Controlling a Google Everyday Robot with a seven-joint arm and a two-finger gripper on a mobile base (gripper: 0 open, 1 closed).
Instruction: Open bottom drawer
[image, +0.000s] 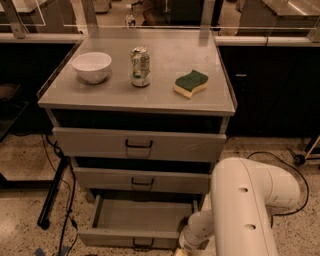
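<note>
The bottom drawer (142, 217) stood pulled out, its plain grey inside bare, with a black handle (143, 244) on its front. The gripper (181, 251) sat at the picture's lower edge, by the right end of that front, mostly cut off. The white arm (245, 210) rose to its right. The middle drawer (100, 178) and top drawer (90, 142) were pushed in. On the cabinet top (165, 100) stood a white bowl (92, 66), a can (140, 66) and a green-and-yellow sponge (191, 83), each apart.

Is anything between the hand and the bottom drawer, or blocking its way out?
Nothing visible. The hand is beside the bottom drawer's front, by its right end, and the drawer already stands pulled out; what lies ahead of it is out of frame.
</note>
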